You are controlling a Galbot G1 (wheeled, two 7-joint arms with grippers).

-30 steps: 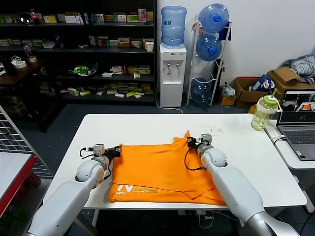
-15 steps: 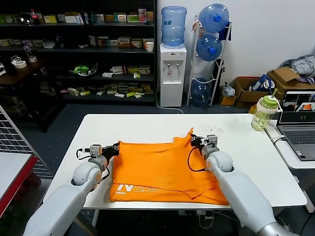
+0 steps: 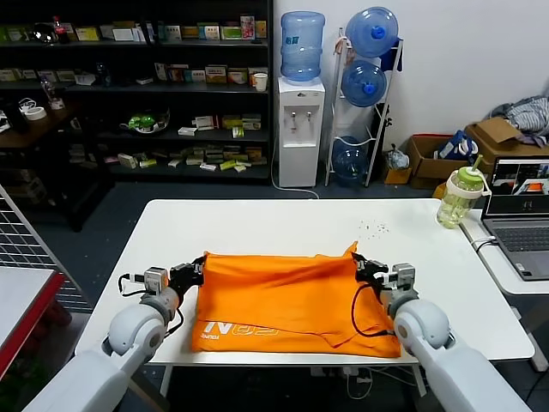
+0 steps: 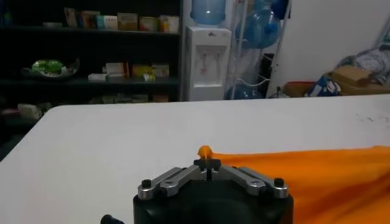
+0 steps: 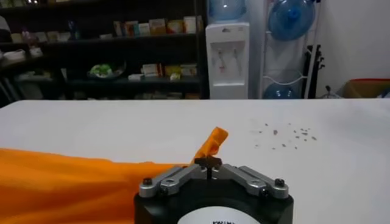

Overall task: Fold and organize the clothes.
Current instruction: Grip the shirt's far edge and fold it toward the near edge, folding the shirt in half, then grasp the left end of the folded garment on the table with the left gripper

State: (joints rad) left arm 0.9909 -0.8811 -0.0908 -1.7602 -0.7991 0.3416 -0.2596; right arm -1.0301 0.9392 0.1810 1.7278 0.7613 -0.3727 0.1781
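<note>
The orange T-shirt lies folded on the white table, white lettering along its near left edge. My left gripper is shut on the shirt's far left corner, a small orange tip poking out past its jaws. My right gripper is shut on the far right corner, where a twisted point of orange cloth rises above the jaws. The far edge of the shirt runs taut between the two grippers. Orange cloth spreads away from the left gripper and from the right gripper.
A green-lidded bottle and a laptop stand at the table's right. Small dark specks dot the table behind the shirt. A water dispenser, shelves and cardboard boxes stand beyond the table.
Both grippers have drawn back toward me and apart, pulling the shirt's far edge nearer and straighter. The far corners have moved outward and the garment now looks shorter front to back.
</note>
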